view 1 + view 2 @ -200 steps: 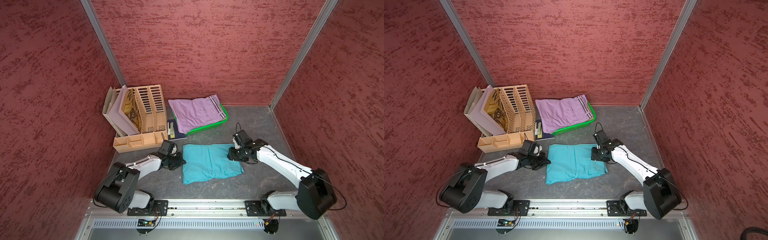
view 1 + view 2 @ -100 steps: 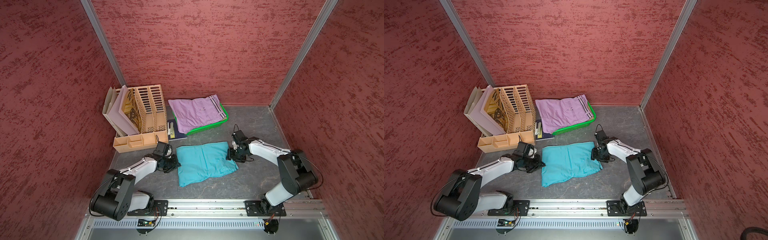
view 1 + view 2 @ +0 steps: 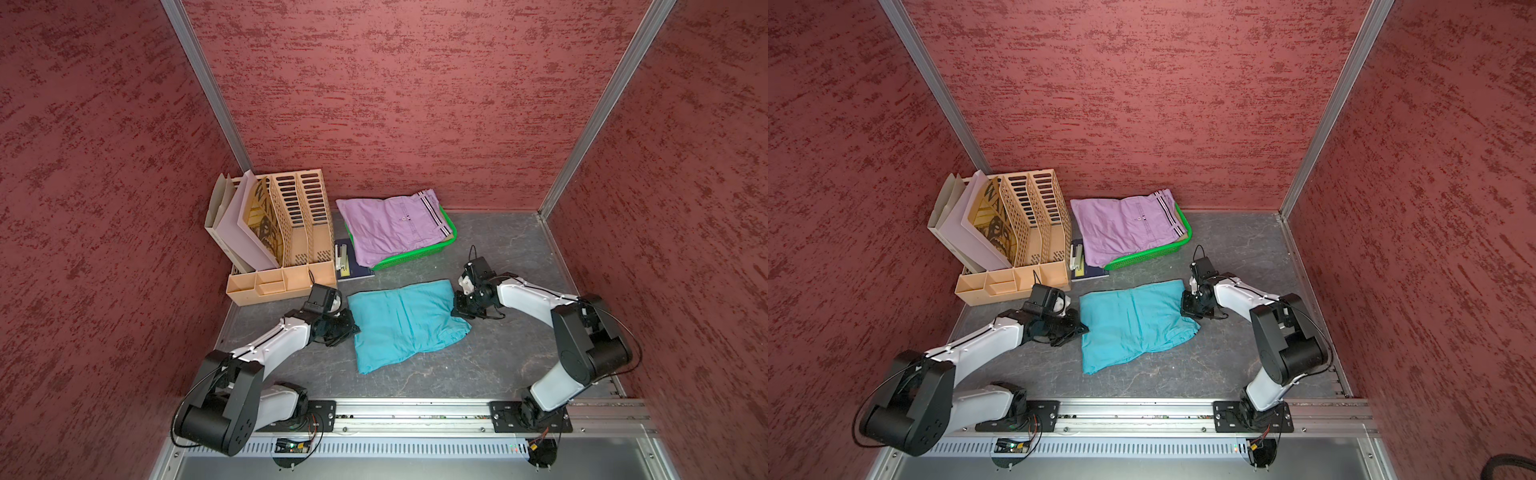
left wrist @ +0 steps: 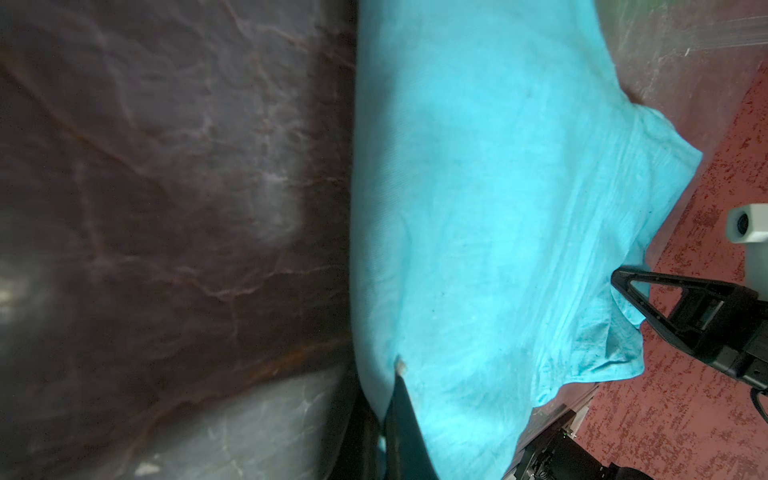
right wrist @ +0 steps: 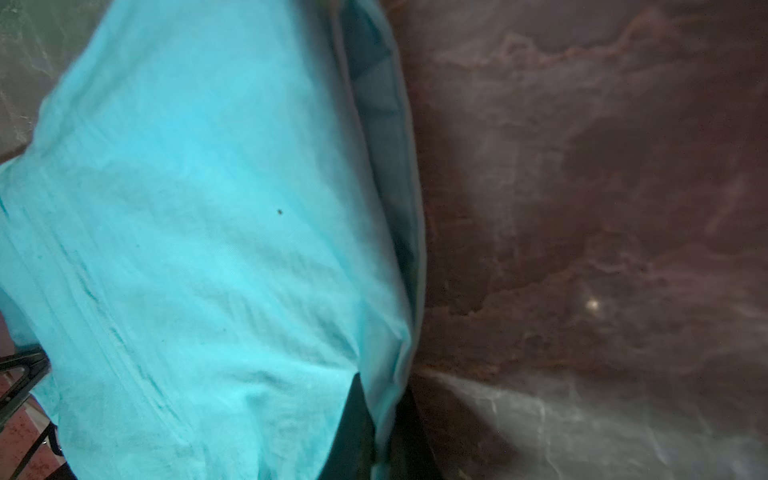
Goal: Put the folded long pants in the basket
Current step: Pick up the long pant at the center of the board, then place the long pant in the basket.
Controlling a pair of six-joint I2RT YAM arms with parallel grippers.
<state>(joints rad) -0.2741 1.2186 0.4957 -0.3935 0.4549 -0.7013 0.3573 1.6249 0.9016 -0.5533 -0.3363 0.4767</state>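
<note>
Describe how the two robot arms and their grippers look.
Both arms have glossy white link shells and bulky black joint housings. The left gripper and right gripper are black, each with a boxy black wrist camera and thin black cables looping alongside. The right gripper's fingers show a triangular open-frame shape. Black base plates bolt to a silver rail.

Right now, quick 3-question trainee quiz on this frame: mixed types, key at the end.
1. True or false: the teal pants already lie in the green basket.
2. Which pants lie on top in the basket? A) orange B) lilac C) teal
3. Fill in: the left gripper and the right gripper are each shut on an edge of the ____ pants.

Key: 1 false, they are on the table. 2 B, the lilac pants. 3 teal.
</note>
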